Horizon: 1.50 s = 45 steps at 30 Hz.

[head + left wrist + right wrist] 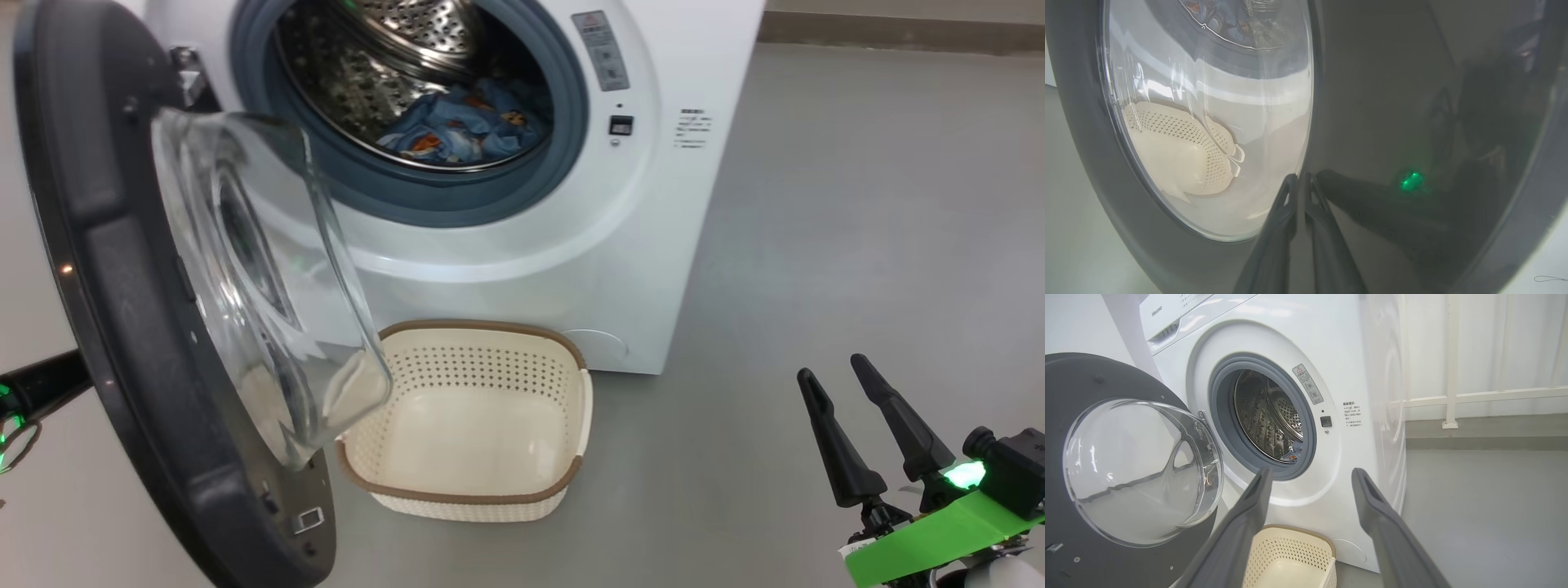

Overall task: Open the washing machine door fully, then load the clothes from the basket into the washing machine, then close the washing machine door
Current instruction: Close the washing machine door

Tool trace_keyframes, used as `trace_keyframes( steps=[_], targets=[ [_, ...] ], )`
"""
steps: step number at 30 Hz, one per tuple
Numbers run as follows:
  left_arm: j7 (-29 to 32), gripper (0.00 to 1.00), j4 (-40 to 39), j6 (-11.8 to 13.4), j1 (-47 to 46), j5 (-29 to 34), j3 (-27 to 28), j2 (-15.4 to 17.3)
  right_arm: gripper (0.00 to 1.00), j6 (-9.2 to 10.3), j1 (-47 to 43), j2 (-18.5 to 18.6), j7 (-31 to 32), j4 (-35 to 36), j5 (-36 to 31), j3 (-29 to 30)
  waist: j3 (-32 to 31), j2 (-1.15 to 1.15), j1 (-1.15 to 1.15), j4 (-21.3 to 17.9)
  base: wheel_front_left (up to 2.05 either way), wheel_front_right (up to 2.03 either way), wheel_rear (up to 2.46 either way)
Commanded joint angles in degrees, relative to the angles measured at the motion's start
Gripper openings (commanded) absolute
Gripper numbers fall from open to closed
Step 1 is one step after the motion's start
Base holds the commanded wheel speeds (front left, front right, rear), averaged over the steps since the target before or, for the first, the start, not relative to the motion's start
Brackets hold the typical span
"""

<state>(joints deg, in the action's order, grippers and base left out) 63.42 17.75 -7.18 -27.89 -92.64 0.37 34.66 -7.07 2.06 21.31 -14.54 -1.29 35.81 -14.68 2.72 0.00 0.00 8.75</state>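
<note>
Head view: clothes (465, 126) lie in the drum (359, 82) of the washing machine (653, 204), basket (482, 327) empty, door (106, 269) stands open. Left wrist view: left gripper (1299, 177) clenched, tips at the door's glossy outer face; may skid off when pushing. Right wrist view: right gripper (1312, 473) spread, holding nothing.

The washing machine (588, 269) is glossy white, its drum (359, 90) shiny perforated steel. The washing machine door (1392, 102) is glossy black around clear glass. The basket (482, 367) is perforated plastic; the clothes (465, 126), cloth.
</note>
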Motion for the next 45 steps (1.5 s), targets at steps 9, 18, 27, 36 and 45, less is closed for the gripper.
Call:
trace_keyframes(
  steps=[9, 18, 27, 36, 45],
  targets=[
    [-2.37, 0.00, -3.22, -0.30, -3.58, 1.84, 1.38, -0.05, 1.00, -0.42, 0.18, 0.19, -0.46, 1.75, -0.26, -0.24, 0.50, 0.00, 0.00, -6.23, 0.00, 0.00, 0.00],
    [-5.72, 0.00, -3.36, -0.30, -5.05, 4.16, 0.87, -1.79, 1.00, -0.42, 0.57, -0.24, -0.46, 2.02, -0.49, 0.16, 1.21, 0.00, 0.00, -9.55, 0.00, 0.00, 0.00],
    [-9.09, 0.00, -3.08, -0.30, -5.37, 6.66, 0.49, -2.61, 1.00, -0.42, 0.52, -0.92, -0.46, 2.01, -0.66, 0.45, 1.39, 0.00, 0.00, -13.63, 0.00, 0.00, 0.00],
    [-12.98, 0.00, -1.78, -0.31, -5.98, 9.18, 0.43, -2.88, 1.00, -0.42, 0.09, -1.31, -0.46, 1.99, -0.54, 0.56, 0.89, 0.00, 0.00, -17.89, 0.00, 0.00, 0.00],
    [-14.08, 0.00, -0.37, -0.31, -6.44, 9.53, 0.00, -2.72, 1.00, -0.42, -0.58, -1.27, -0.46, 2.06, -0.45, 0.90, 0.39, 0.00, 0.00, -19.04, 0.00, 0.00, 0.00]
  ],
)
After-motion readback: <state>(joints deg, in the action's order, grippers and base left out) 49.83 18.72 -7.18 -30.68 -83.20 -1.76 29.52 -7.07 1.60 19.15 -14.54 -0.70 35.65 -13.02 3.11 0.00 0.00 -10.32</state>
